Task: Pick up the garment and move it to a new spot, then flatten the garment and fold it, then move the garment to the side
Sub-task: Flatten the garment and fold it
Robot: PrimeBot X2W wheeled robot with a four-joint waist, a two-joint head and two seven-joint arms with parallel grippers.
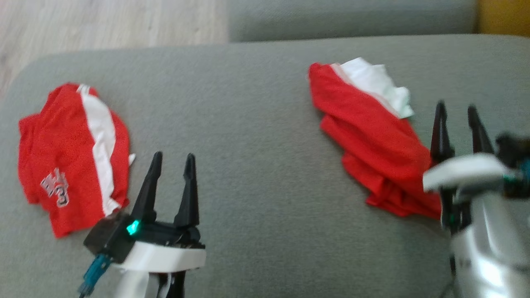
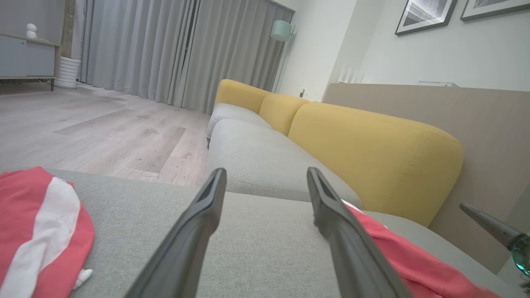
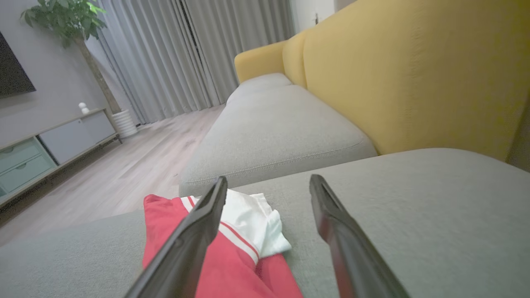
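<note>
A red garment (image 1: pixel 372 140) lay on the big grey cushion (image 1: pixel 256 124) of a sofa. It was soft and bunched up in thick folds. A white part (image 1: pixel 372 80) stuck out at its far end. Its long side ran on a slant, from far and left to near and right.

The right claw (image 1: pixel 456 106) was just beside the garment's near end, on its right side. Its two long dark fingers were spread wide and held nothing. The left claw (image 1: pixel 174 156) was well apart from the garment, off to its left. It was spread wide too, and empty.

Far to the garment's left lay a second red shirt (image 1: pixel 66 157). It had a white stripe and a number 3, and it looked flatter and neater.

I think the right arm was the one to use next, because it was much nearer. The claw would have to reach left toward the garment and pinch a thick fold. The garment was floppy cloth, so it would likely sag and drag when lifted. The cushion looked like rough woven cloth, flat and wide.
</note>
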